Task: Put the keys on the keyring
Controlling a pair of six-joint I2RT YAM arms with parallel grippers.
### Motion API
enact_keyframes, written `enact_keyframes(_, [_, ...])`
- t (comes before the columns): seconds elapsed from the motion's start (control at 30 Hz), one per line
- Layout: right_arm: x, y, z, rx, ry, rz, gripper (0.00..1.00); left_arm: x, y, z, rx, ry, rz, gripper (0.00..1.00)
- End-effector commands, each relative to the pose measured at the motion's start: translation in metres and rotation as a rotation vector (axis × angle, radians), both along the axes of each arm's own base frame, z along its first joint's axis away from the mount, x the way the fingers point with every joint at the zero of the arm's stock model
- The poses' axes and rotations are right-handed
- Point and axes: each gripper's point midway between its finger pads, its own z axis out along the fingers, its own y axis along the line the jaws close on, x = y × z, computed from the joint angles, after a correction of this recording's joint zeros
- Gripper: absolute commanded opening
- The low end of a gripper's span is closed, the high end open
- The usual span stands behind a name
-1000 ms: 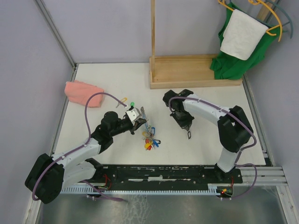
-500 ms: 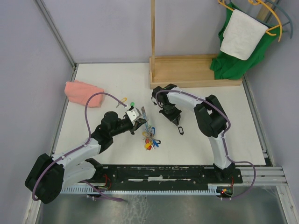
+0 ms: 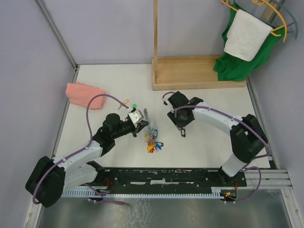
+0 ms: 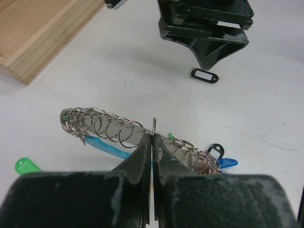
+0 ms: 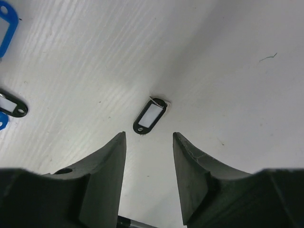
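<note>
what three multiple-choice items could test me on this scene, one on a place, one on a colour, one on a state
1. Where is the loose black key tag?
A. in the wooden tray
B. flat on the table, just ahead of the right pincer
C. on the green garment

2. What colour is the cloth at the far left?
A. pink
B. blue
C. grey

3. How is the left pincer?
A. wide open
B. out of view
C. shut on the keyring

Answers: 1 B, the right wrist view shows it lying alone beyond the open jaws; 2 A, the top view shows it pink; 3 C, its jaws meet on the ring's wire.
</note>
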Motion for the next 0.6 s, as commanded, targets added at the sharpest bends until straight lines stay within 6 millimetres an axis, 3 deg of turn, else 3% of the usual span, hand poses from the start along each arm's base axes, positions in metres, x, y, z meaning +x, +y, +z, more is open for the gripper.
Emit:
enact_keyframes(0.0, [0.011, 0.020, 0.006, 0.207, -0.173, -0.023, 0.52, 0.003, -0.009, 0.023, -0.052, -0.036, -0.021, 0.03])
enact_keyframes(0.33, [0.015, 0.009, -0.015, 0.408, -0.270, -0.101, 0.43, 0.002, -0.010, 0.024, -0.058, -0.036, -0.031, 0.03])
enact_keyframes(0.57, [0.016, 0.004, -0.028, 0.437, -0.265, -0.124, 0.36, 0.002, -0.011, 0.024, -0.057, -0.034, -0.033, 0.03])
